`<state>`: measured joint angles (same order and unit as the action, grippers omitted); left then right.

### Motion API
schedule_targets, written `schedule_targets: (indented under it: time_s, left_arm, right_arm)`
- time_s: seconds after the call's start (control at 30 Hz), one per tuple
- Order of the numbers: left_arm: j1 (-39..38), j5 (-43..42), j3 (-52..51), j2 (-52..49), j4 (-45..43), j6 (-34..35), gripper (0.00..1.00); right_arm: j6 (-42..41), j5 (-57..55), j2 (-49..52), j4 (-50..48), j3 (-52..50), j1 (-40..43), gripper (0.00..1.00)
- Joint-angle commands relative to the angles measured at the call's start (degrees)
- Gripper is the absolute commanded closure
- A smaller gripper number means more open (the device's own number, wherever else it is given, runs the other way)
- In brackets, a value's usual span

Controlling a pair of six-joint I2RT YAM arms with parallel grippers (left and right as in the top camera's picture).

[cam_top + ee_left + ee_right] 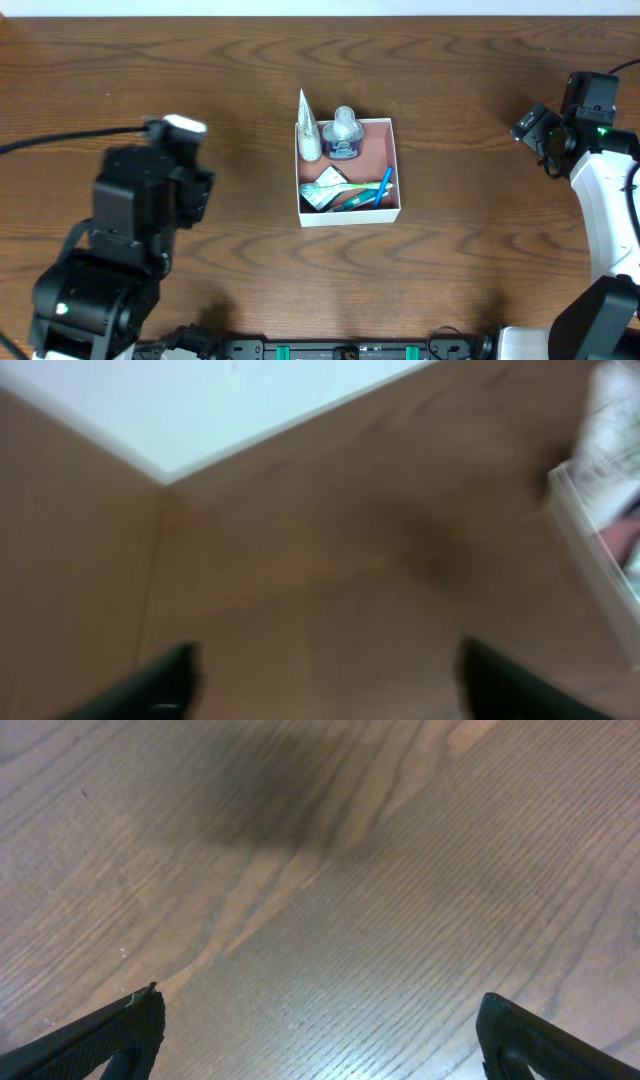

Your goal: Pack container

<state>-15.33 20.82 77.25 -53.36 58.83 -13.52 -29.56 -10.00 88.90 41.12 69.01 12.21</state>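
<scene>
Overhead: toiletries (343,192) inside container (376,150)

I'm getting soft, even light on the overhead cam, no glare coming off the wood table (200,60), everything sharp except the blurred left arm. Left wrist feed is smearing badly, with the container (585,540) edge going mushy. Right wrist is looking crisp, with 1 soft dark shadow sitting up top.
</scene>
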Motion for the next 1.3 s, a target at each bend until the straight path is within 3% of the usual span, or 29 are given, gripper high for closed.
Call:
schedule_targets:
  time_s: [0.0, 0.1, 0.3, 0.47, 0.7, 0.83, 1.27]
  left_arm:
    - [2.9, 0.9, -0.1, 0.4, 2.4, 13.4, 0.02]
    - [3.0, -5.6, -0.1, 0.2, 4.4, 22.1, 0.02]
    - [3.0, -7.3, -0.1, -0.2, 12.5, 20.9, 0.02]
    - [3.0, -17.2, -1.0, -0.2, 22.6, 23.0, 0.02]
    - [2.9, -27.2, -8.1, 0.0, 22.2, 25.5, 0.02]
    - [4.2, -26.8, -17.4, 4.9, 12.0, 25.6, 0.02]
    - [13.6, -15.1, -51.3, 36.5, -39.5, 25.2, 0.02]
  right_arm:
    - [-0.6, -0.3, 0.3, 0.0, 0.3, 0.2, 0.01]
    - [-0.6, -0.3, 0.3, 0.0, 0.3, 0.2, 0.01]
    - [-0.6, -0.3, 0.3, 0.0, 0.3, 0.2, 0.01]
    - [-0.6, -0.3, 0.3, 0.0, 0.3, 0.2, 0.01]
    - [-0.6, -0.3, 0.3, 0.0, 0.3, 0.2, 0.01]
    - [-0.6, -0.3, 0.3, 0.0, 0.3, 0.2, 0.01]
    - [-0.6, -0.3, 0.3, 0.0, 0.3, 0.2, 0.01]
